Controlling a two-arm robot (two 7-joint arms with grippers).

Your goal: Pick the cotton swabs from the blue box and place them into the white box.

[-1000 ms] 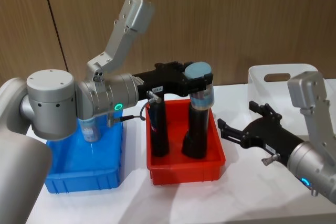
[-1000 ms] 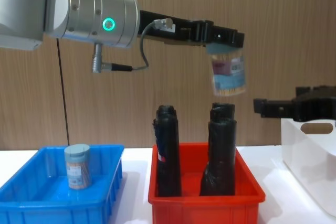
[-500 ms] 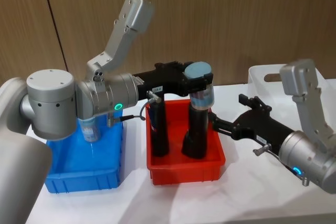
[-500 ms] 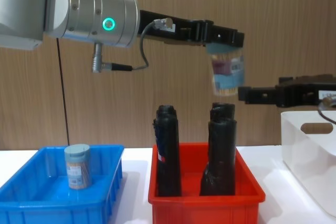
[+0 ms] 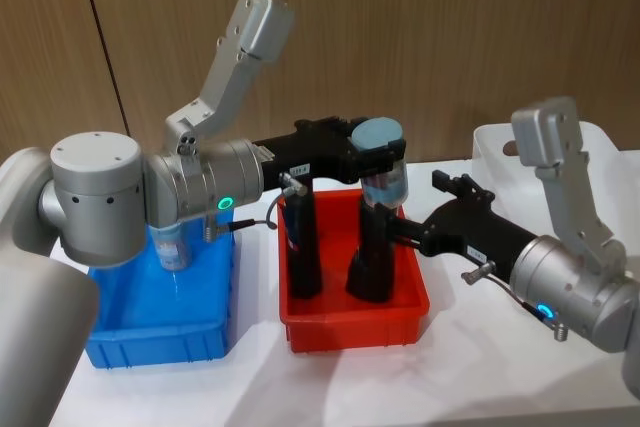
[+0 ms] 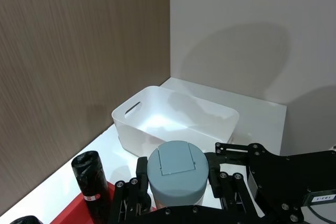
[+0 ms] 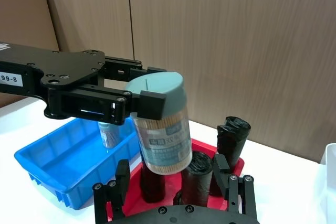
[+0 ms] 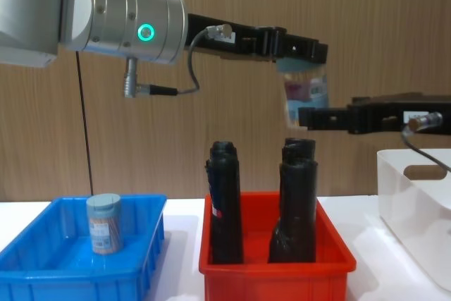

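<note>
Right end effector advanced leftward to base of held cotton swabs.

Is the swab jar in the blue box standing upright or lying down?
Upright: in the chest view the jar stands on its base inside the blue box.

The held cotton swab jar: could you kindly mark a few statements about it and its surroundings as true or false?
1. The left gripper grips a cotton swab jar by its lid end. True.
2. That jar hangs over the white box. False: it hangs over the red bin, above the black rolls.
3. The right gripper is shut on the jar. False: its fingers are open, at the jar's lower end.
4. In the blue box a second jar stands upright. True.
</note>
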